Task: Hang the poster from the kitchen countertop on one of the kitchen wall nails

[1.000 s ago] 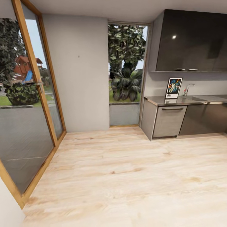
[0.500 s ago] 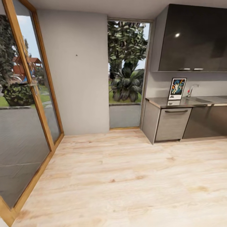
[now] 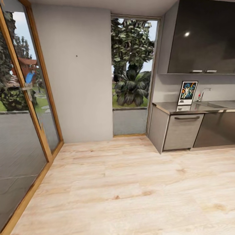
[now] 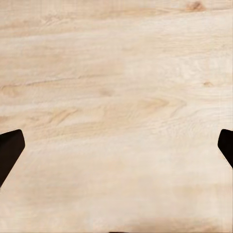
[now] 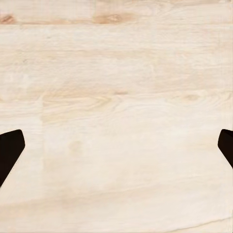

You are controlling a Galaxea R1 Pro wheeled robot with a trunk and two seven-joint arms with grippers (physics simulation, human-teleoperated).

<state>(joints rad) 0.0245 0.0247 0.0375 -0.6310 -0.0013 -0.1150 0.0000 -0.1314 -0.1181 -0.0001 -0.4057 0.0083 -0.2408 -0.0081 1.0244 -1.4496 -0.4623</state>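
Pale wood floor (image 4: 116, 97) beneath our left gripper (image 4: 116, 150) and right gripper (image 5: 116, 150), jaws spread, nothing between. Poster (image 3: 187, 93) on steel countertop (image 3: 173, 107) well beyond jaws; approach squarely. Speck on wall, probably nail (image 3: 77, 55).

— Changed over the last second?
— Only the camera's position: moved straight forward, nearer. Poster (image 3: 187, 92) now framed further right and slightly lower, still upright on the kitchen countertop (image 3: 178, 108) beside the tap (image 3: 203, 93).
— And the far wall?
— Nail (image 3: 77, 55) shifted a little left and up in the frame. Glass door (image 3: 19, 107) cropped harder at the left edge; dark upper cabinets (image 3: 204, 36) larger. No sign of any object itself moving.
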